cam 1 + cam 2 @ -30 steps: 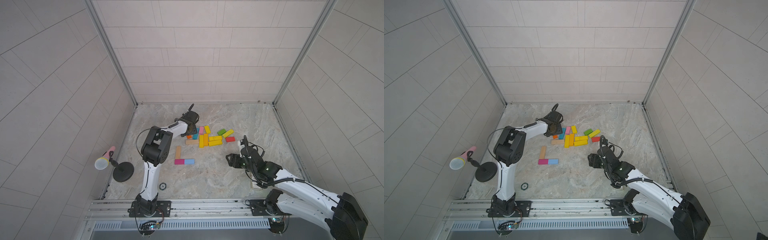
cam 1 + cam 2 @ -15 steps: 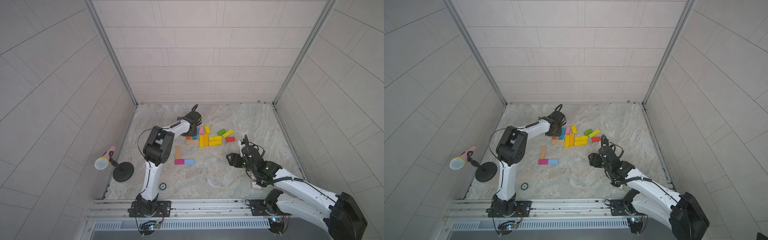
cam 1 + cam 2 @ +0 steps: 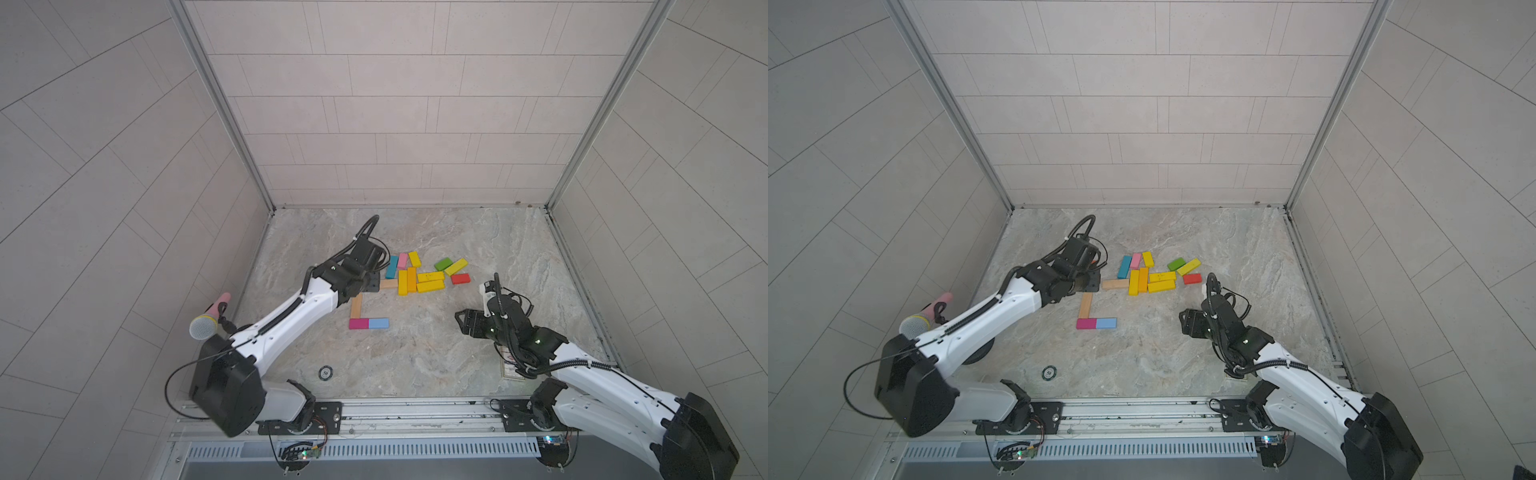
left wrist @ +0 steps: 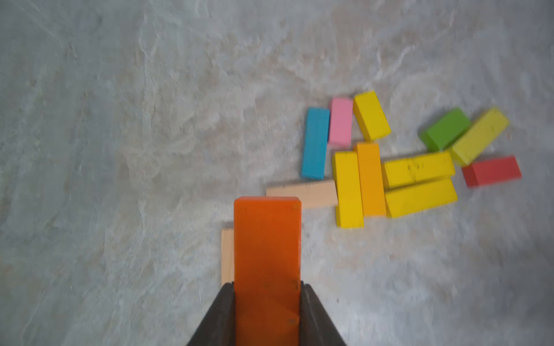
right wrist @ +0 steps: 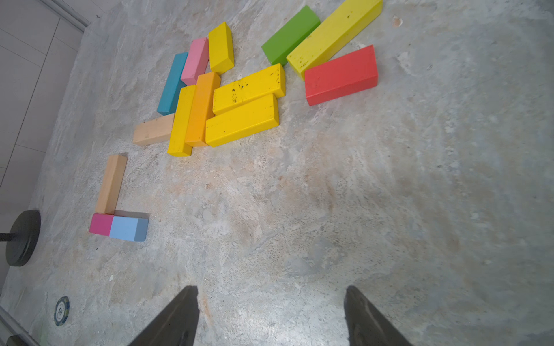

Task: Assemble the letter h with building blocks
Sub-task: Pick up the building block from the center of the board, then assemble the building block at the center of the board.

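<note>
My left gripper (image 4: 266,288) is shut on an orange block (image 4: 266,254), which sticks out from the jaws above a plain wood block (image 4: 227,257). In both top views the left gripper (image 3: 371,283) (image 3: 1090,283) sits at the left end of the pile and hides the orange block. The pile holds teal (image 3: 391,266), pink (image 3: 402,260), green (image 3: 443,263), red (image 3: 460,278) and several yellow blocks (image 3: 430,286). A wood block (image 3: 355,306), a magenta one (image 3: 358,323) and a light blue one (image 3: 378,323) form an L. My right gripper (image 5: 271,292) (image 3: 463,326) is open over bare floor.
A microphone (image 3: 205,324) on a round-based stand (image 5: 22,238) stands by the left wall. A poker chip (image 3: 325,372) lies on the floor near the front rail. A small printed card (image 3: 509,368) lies under the right arm. Walls enclose three sides.
My left gripper has shut on the orange block at the pile's left end and drawn back a little toward the wood block. The right arm has stayed put.
</note>
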Motion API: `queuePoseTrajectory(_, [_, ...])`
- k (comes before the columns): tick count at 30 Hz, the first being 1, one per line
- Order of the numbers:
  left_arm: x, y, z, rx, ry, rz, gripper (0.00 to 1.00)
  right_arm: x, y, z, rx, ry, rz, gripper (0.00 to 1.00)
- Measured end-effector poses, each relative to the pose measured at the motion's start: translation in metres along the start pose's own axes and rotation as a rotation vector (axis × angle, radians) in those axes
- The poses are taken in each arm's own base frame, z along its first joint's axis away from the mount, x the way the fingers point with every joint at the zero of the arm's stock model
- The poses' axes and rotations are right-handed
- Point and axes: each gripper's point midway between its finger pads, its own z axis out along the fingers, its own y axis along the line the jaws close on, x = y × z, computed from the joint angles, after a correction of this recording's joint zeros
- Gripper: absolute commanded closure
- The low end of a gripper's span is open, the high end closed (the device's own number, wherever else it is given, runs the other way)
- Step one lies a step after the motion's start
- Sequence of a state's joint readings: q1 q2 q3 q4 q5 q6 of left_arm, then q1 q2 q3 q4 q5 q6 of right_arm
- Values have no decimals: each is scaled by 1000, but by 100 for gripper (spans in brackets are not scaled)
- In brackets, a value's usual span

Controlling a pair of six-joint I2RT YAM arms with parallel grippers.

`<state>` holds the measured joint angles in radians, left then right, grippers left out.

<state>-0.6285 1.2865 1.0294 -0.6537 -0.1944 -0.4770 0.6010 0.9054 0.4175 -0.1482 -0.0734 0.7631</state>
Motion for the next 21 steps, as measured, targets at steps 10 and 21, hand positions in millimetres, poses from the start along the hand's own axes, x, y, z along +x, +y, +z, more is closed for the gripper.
queuePoseTrajectory(10, [130, 46, -13, -29, 140, -78, 68, 0, 10, 1, -49, 7, 4, 22])
queuePoseTrajectory(21, [187, 53, 24, -83, 259, -82, 69, 4, 7, 3, -46, 16, 4, 22])
